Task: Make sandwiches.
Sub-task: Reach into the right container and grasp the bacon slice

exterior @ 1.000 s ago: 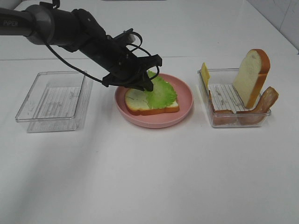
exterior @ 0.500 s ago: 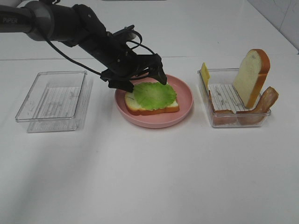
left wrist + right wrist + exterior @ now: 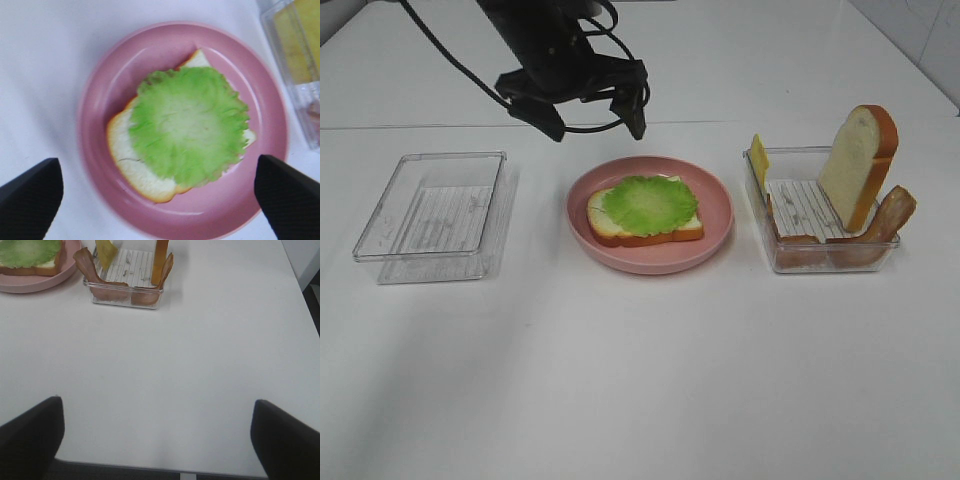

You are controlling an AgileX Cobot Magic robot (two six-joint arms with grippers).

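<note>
Your left gripper (image 3: 595,122) hangs in the air with its 2 black fingers (image 3: 633,112) spread wide and nothing between them: it is open and grips nothing. Below it, a little toward the near edge of the white table (image 3: 640,380), sits the round pink plate (image 3: 715,225). On that plate lies 1 flat white bread slice with an orange-brown crust (image 3: 595,215). It is topped by a frilly green lettuce leaf (image 3: 648,205) that covers most of the slice. This half-built sandwich is well apart from both fingertips, and the left wrist camera looks straight down on it between them. Off to this gripper's right, and lower, stands a clear rectangular plastic tub (image 3: 820,255) on the table. A second white bread slice (image 3: 860,160) leans upright inside it. A reddish-brown bacon strip (image 3: 892,215) leans at 1 corner, and a yellow cheese slice (image 3: 759,160) is propped at the end nearest the plate. Off to the gripper's left, also lower, rests another clear plastic tub (image 3: 430,215) with a ribbed floor. Your right gripper (image 3: 160,440) shows only in its own wrist camera. Its 2 dark fingers stand far apart over bare table with nothing held, so it is open as well. The loaded tub lies well beyond its fingertips, with the plate just beside that tub.
</note>
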